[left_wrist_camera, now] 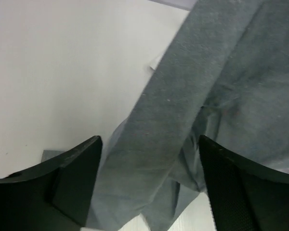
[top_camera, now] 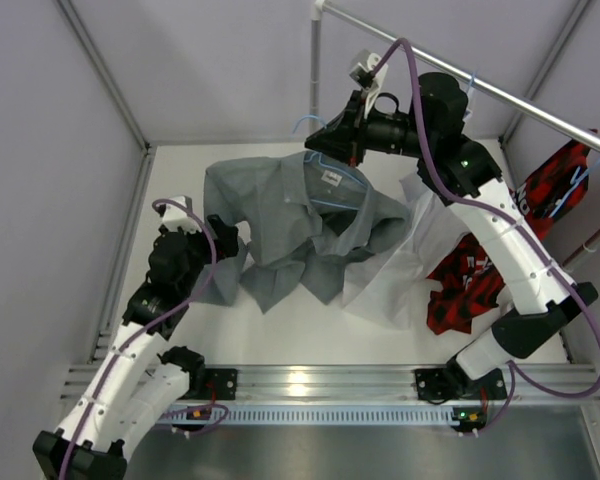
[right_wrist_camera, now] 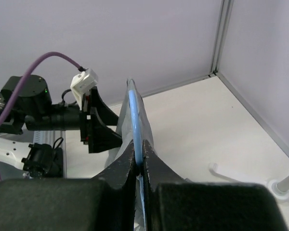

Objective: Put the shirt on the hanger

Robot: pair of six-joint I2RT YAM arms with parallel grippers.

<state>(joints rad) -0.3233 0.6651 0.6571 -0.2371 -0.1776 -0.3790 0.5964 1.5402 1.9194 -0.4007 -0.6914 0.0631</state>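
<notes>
right claw (right_wrist_camera: pixel 138 147) pinches hanger (right_wrist_camera: pixel 132 106) | left claw (left_wrist_camera: pixel 149 142) spread astride shirt (left_wrist_camera: pixel 183 96) | fabric runs ahead, rightward, between fingers

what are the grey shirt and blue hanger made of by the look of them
Grey shirt: soft woven cloth, maybe cotton; matte, fine weave, drapes in loose folds.
Hanger: thin, smooth, evenly light blue, so plastic or coated wire; cannot tell which.
</notes>
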